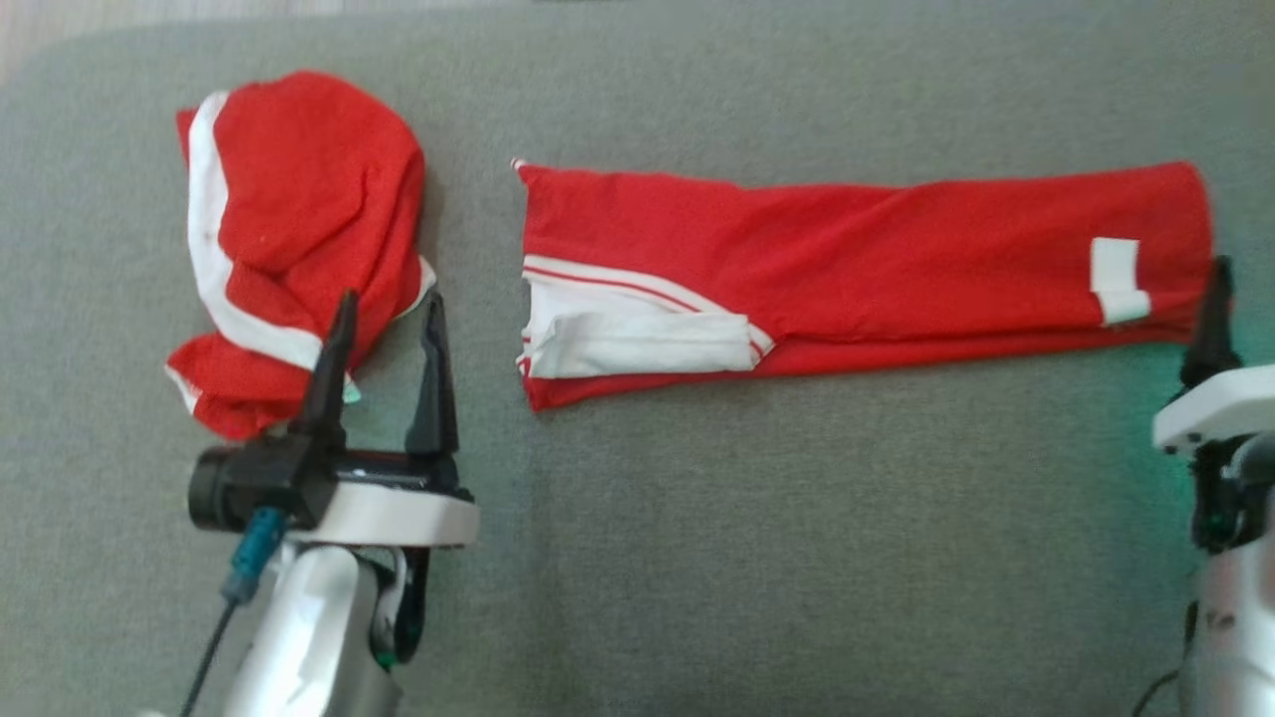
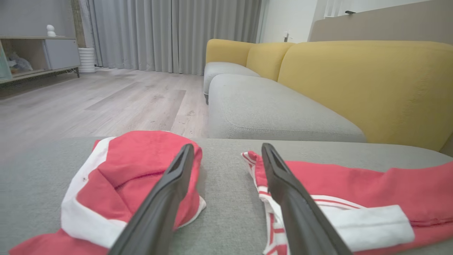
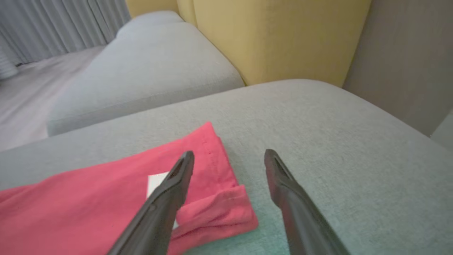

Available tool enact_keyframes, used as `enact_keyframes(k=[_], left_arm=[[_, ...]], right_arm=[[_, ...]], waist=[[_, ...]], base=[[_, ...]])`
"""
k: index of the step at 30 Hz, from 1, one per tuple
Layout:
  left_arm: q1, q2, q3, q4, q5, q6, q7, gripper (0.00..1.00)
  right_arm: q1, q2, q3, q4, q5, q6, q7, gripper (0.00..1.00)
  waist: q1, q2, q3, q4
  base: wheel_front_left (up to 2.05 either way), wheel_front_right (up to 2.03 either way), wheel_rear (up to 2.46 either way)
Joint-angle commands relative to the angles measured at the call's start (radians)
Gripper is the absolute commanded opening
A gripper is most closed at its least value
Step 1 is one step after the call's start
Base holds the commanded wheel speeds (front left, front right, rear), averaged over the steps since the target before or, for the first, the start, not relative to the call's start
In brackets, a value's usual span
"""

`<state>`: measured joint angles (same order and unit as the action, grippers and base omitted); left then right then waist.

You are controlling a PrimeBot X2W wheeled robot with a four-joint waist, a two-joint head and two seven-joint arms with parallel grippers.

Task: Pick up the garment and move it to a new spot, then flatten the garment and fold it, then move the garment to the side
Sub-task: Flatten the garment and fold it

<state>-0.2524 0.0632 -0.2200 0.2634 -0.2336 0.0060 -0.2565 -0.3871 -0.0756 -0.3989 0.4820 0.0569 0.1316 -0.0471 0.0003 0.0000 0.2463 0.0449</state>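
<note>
A long red garment (image 1: 877,259) with white stripes and a white patch lies flat, folded lengthwise, across the middle and right of the grey cushion (image 1: 757,518). A second red and white garment (image 1: 299,219) lies crumpled at the left. My left gripper (image 1: 388,304) stands open at the crumpled piece's near right edge, holding nothing. In the left wrist view the left gripper (image 2: 228,147) points at the gap between the crumpled piece (image 2: 138,166) and the long one (image 2: 371,187). My right gripper (image 3: 229,154) is open over the long garment's right end (image 3: 106,198); one finger (image 1: 1215,319) shows at the right edge.
The grey cushion ends at a far edge, with wood floor (image 2: 106,102) beyond it. A grey seat (image 2: 269,113) with yellow backrests (image 2: 371,85) stands behind. A low cabinet (image 2: 39,56) and curtains (image 2: 170,32) are far off.
</note>
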Motion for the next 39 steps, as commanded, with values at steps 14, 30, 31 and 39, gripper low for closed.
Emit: enact_keyframes(k=[14, 30, 31, 39], left_arm=[[-0.08, -0.009, 0.084, -0.014, 0.057, -0.054, -0.005, 1.0], [-0.054, -0.012, 0.088, 0.002, 0.082, -0.072, -0.005, 1.0], [-0.049, -0.013, 0.084, 0.003, 0.083, -0.072, -0.005, 1.0], [-0.019, -0.013, 0.066, -0.003, 0.077, -0.067, -0.005, 1.0]], right_arm=[[-0.157, 0.021, -0.16, 0.179, -0.136, -0.001, 0.15, 0.93], [-0.109, -0.081, -0.207, 0.184, -0.153, -0.001, 0.137, 0.0], [-0.105, -0.093, -0.215, 0.182, -0.156, -0.001, 0.138, 0.0], [-0.114, -0.104, -0.18, 0.14, -0.145, -0.001, 0.139, 0.0]], waist=[[-0.0003, 0.0, 0.074, 0.036], [-0.0003, 0.0, -0.027, -0.001], [-0.0003, 0.0, -0.035, -0.002], [-0.0003, 0.0, -0.087, 0.0]], base=[[0.0, 0.0, 0.0], [0.0, 0.0, 0.0], [0.0, 0.0, 0.0], [0.0, 0.0, 0.0]])
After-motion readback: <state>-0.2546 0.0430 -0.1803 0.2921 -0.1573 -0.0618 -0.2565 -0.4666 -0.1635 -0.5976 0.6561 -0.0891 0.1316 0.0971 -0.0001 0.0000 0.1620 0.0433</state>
